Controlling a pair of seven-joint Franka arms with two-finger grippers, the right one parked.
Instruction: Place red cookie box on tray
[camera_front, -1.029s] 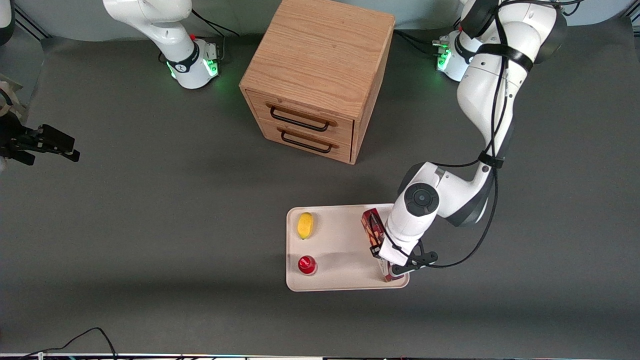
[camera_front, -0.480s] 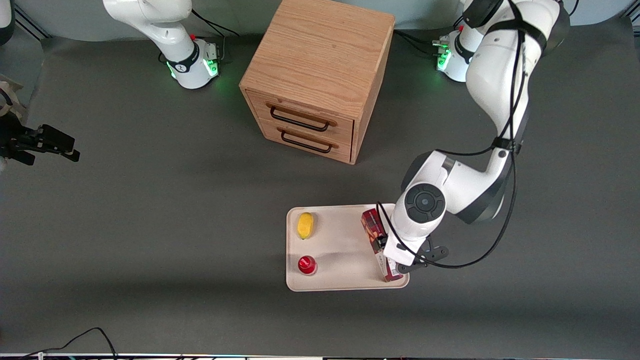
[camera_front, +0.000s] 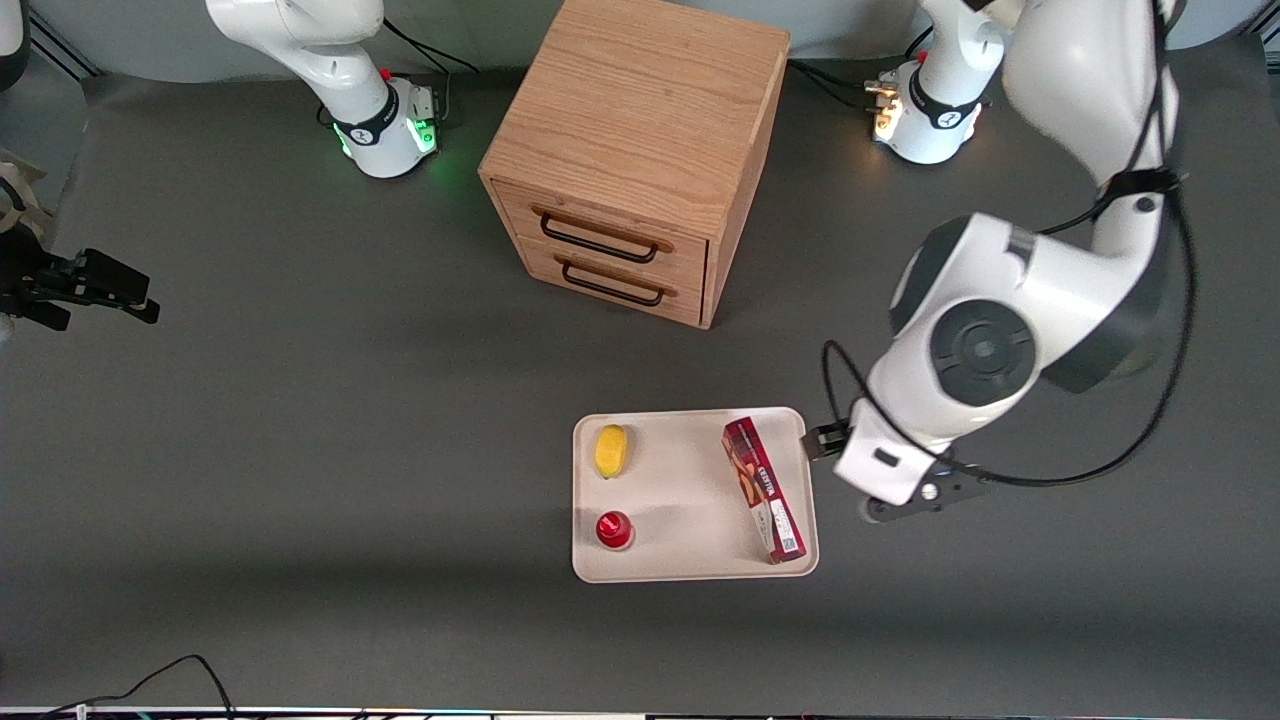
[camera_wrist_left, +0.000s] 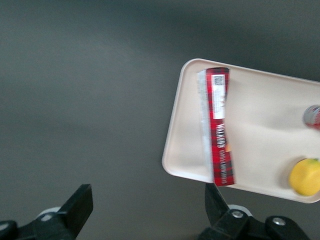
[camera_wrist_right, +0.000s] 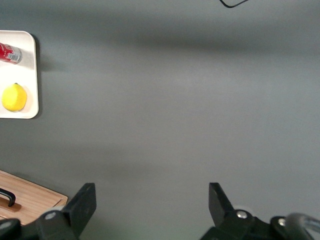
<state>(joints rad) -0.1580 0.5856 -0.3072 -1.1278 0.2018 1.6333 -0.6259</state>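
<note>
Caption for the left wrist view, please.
Open gripper above table, red cookie box lying on the tray.

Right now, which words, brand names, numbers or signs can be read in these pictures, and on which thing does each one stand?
Long dark-red cardboard cookie box, lying on the flat cream-white tray: white lettering along its top and a printed white label panel at one end, both too blurred to read.
Small round red can: white marking, unreadable.
Yellow lemon, wooden drawer cabinet: no text.
Open claw, above the table beside the tray: no text.

Even, soft light (faint wrist blur)
</note>
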